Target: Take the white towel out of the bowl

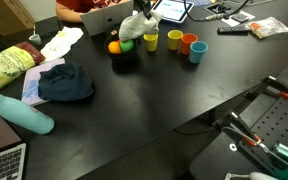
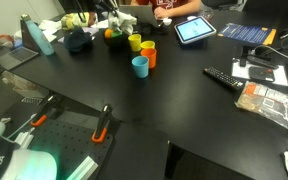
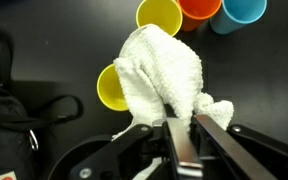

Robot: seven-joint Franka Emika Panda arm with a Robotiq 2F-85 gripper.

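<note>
My gripper (image 3: 182, 135) is shut on the white towel (image 3: 164, 68), which bunches up between the two fingers. In an exterior view the gripper (image 1: 137, 18) holds the towel (image 1: 133, 30) just above the black bowl (image 1: 125, 60). The bowl holds an orange fruit and a green fruit. The bowl's dark rim shows at the lower left of the wrist view (image 3: 79, 158). In an exterior view the bowl (image 2: 114, 40) sits at the far side of the black table, under the arm.
Two yellow cups (image 1: 150, 41), an orange cup (image 1: 188, 44) and a blue cup (image 1: 197, 52) stand right beside the bowl. A dark blue cloth (image 1: 66, 82), a teal bottle (image 1: 24, 113), a tablet (image 1: 172, 10) and a remote (image 2: 224, 78) lie around.
</note>
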